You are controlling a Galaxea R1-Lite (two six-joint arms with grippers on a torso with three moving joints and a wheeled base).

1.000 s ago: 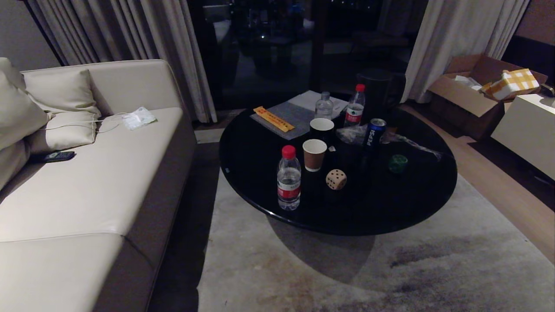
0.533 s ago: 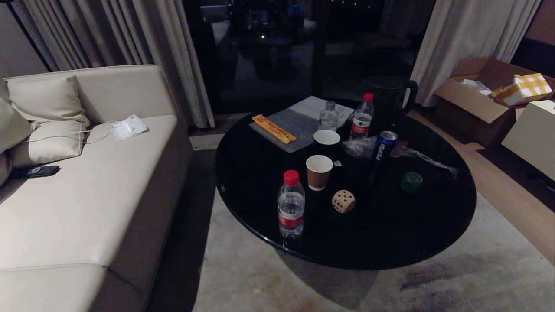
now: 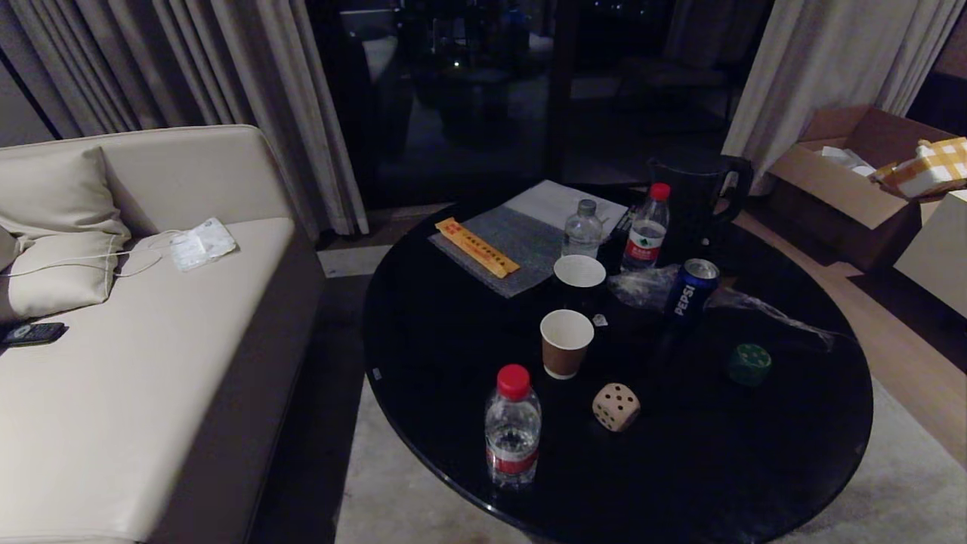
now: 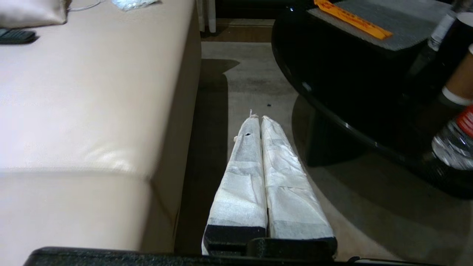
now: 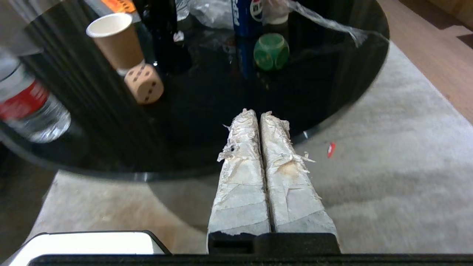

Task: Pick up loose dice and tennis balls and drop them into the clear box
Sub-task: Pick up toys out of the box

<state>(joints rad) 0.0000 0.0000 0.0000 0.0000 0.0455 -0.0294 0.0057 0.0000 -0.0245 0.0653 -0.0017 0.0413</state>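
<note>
Beige die (image 5: 144, 84) and dark green die (image 5: 271, 51) sit on black table (image 5: 207, 122), ahead of right pincer (image 5: 259, 114), closed, empty. Left pincer (image 4: 257, 119) closed beside sofa (image 4: 92, 111). Dice look light, rigid, smooth; grip opposite flat faces.

Round black table (image 3: 453, 363) bears beige die (image 3: 616, 406), green die (image 3: 749, 364), bottles, cups.

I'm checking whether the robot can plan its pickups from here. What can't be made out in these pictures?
- Clear box, tennis balls, red and yellow dice: in no view.
- Dark green die: pips barely readable against the black table in the head view.
- Nearest water bottle: cut off by the right wrist view's edge.
- Far rim of the table: hidden behind the dark jug.
</note>
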